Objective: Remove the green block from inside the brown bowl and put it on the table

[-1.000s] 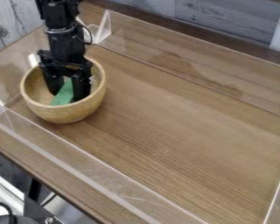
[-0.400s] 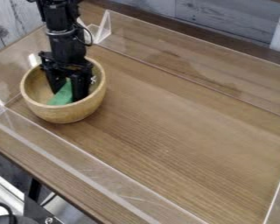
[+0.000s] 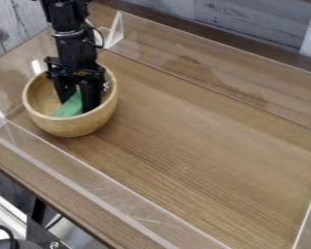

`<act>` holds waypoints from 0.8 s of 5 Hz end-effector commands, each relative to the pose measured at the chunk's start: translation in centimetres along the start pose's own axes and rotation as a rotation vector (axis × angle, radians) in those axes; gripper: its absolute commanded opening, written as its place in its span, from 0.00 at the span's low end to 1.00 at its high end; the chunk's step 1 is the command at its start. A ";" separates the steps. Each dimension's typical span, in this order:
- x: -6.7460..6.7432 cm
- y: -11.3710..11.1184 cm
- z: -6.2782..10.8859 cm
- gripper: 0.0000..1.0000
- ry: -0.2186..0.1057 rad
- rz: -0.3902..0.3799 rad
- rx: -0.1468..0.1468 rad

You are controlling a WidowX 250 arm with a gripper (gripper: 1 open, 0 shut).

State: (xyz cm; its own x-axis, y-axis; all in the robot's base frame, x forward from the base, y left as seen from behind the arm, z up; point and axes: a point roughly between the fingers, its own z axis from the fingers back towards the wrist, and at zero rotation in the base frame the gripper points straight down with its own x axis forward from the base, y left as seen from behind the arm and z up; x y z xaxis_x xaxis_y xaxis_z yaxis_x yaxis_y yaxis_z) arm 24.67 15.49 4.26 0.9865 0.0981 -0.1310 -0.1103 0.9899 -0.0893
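Two black fingers (image 3: 65, 92) of the gripper (image 3: 75, 95) reach straight down into the brown bowl (image 3: 70, 103), closed on the green block (image 3: 74, 103) that stands tilted between them, its lower end on the bowl's pale floor. Around the fingers the thick tan wall curves on every side, and the bowl sits on the table (image 3: 197, 136) near its left end. Right of the fingers the wood-grain top runs wide and bare. Low clear acrylic walls (image 3: 145, 209) edge it, one in front of the fingers, another behind. Beyond that, grey weathered planks (image 3: 249, 19) form the backdrop.
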 end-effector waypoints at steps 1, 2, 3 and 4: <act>0.7 0.0 3.8 0.00 -0.103 0.001 0.032; 0.6 -1.4 6.3 0.00 -0.143 -0.008 0.007; 0.5 -3.9 8.5 0.00 -0.171 -0.033 -0.022; 0.4 -7.4 8.7 0.00 -0.161 -0.073 -0.046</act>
State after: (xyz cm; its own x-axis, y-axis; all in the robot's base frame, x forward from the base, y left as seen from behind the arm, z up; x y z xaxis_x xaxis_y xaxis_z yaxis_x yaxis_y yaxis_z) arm 26.72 8.97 11.71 0.9989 0.0433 -0.0202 -0.0459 0.9863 -0.1586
